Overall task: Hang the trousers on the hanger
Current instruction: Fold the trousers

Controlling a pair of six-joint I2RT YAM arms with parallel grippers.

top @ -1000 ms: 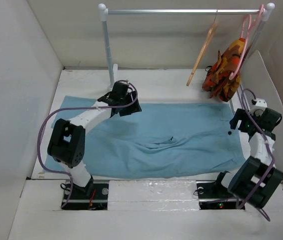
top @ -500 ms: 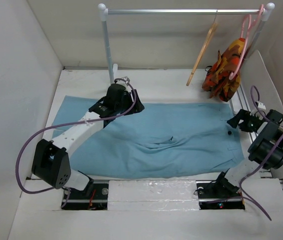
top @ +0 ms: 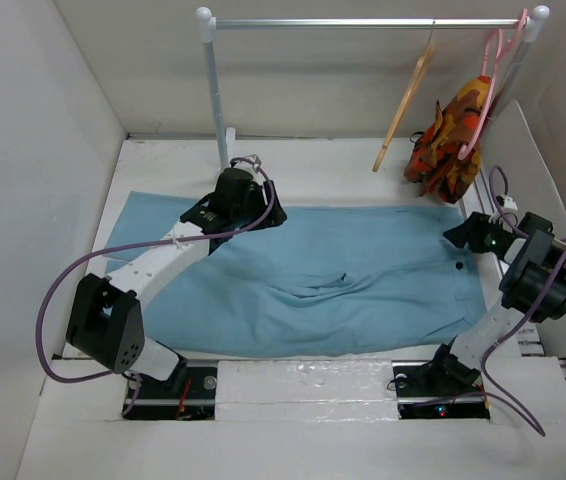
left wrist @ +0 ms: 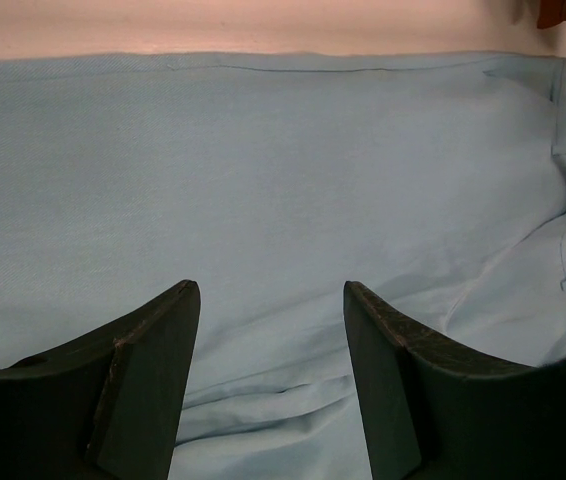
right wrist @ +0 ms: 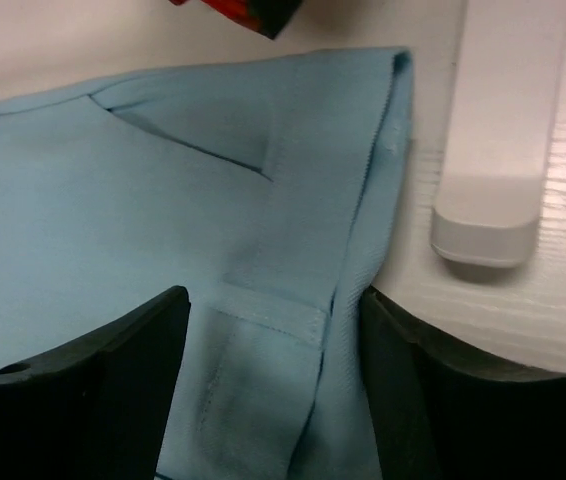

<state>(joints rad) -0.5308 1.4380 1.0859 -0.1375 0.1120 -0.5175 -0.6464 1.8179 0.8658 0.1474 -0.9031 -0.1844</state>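
Observation:
The light blue trousers [top: 343,280] lie flat across the table, waistband at the right, legs to the left. The tan wooden hanger [top: 405,98] hangs by its hook on the rail at the back right. My left gripper [top: 263,217] is open, high over the trousers' far edge; its wrist view shows bare cloth [left wrist: 263,200] between the fingers. My right gripper [top: 460,237] is open, low over the waistband's far right corner [right wrist: 293,250], with the waistband edge between its fingers. The dark button [top: 459,266] shows just in front of it.
A pink hanger [top: 493,80] carrying an orange-red-yellow patterned garment [top: 450,140] hangs right of the wooden one. The rail's left post [top: 215,90] stands behind my left gripper. A white block [right wrist: 498,130] lies on the table beside the waistband. White walls enclose the table.
My right gripper has moved down and left onto the waistband corner. My left arm stretched forward over the far edge earlier, then stayed nearly still.

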